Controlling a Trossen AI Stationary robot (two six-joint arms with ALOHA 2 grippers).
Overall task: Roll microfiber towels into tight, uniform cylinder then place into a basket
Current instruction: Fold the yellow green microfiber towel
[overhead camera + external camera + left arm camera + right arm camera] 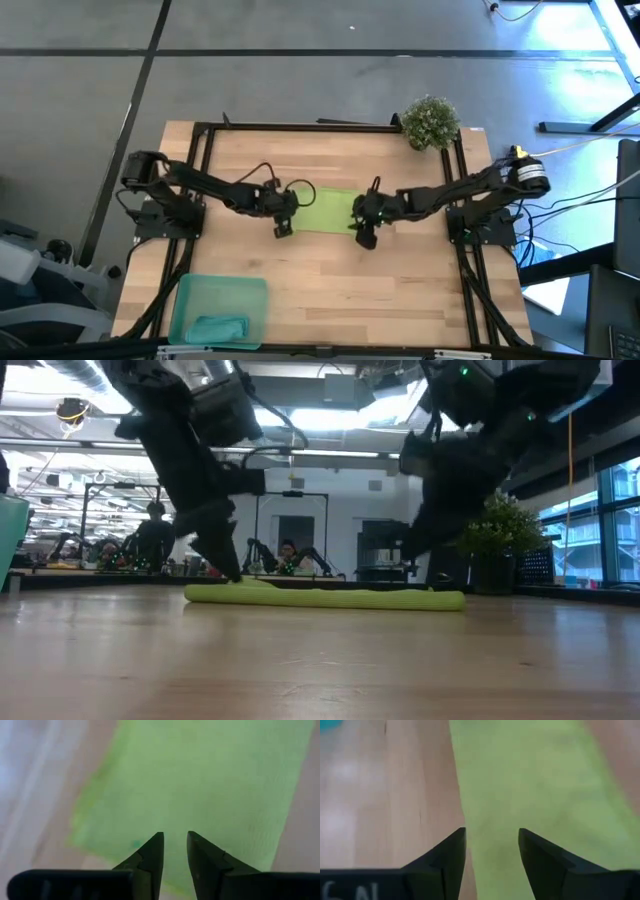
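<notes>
The lime towel (326,210) lies flat in the middle of the table; in the low view (330,598) it is a low flat strip. My left gripper (283,229) is at the towel's near left corner, fingers pointing down with a narrow gap (175,840). My right gripper (365,238) hovers open over the towel's near right part (491,837), clear of it in the low view (418,555). The teal towel (218,327) lies inside the basket (190,292) at the near left. My left gripper's fingertips (232,572) come down from above to the lime towel's left end (215,593). I cannot tell whether they touch the cloth.
A potted plant (431,122) stands at the far right corner of the table. A dark frame (205,150) runs along the table's far and side edges. Bare wood (380,290) lies between the towel and the near edge.
</notes>
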